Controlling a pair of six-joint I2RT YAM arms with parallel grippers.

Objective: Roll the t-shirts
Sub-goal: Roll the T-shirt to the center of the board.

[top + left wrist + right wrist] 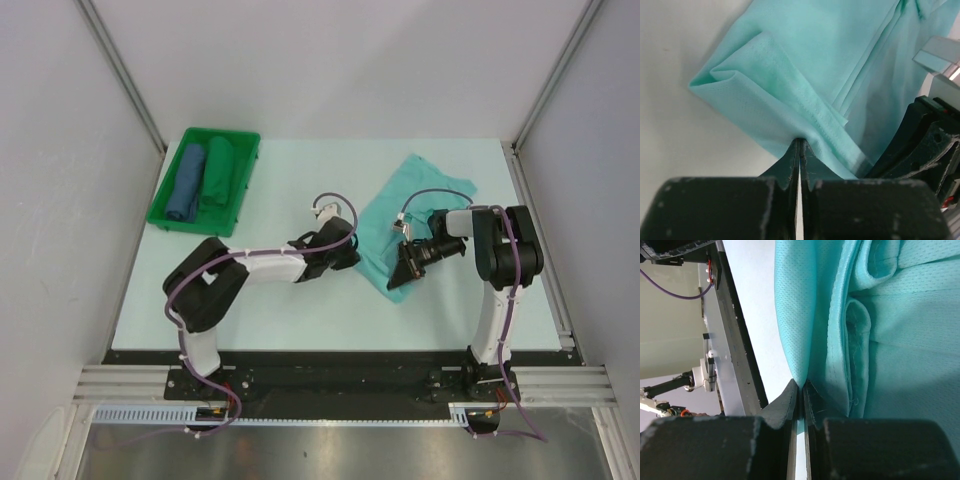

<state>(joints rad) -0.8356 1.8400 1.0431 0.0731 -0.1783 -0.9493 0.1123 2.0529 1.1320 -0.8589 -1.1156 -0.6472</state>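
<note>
A light mint-turquoise t-shirt (410, 205) lies loosely crumpled on the table, right of centre. My left gripper (352, 256) is shut on the shirt's near left edge; in the left wrist view its jaws pinch the hem (800, 137). My right gripper (404, 268) is shut on the shirt's near right corner; in the right wrist view the cloth (805, 330) runs into the closed jaws. A rolled medium blue shirt (187, 182) and a rolled dark green shirt (218, 172) lie in the tray.
A green plastic tray (205, 222) stands at the back left of the table. White walls and metal frame posts (122, 75) bound the table on three sides. The black rail (340, 360) with the arm bases runs along the near edge.
</note>
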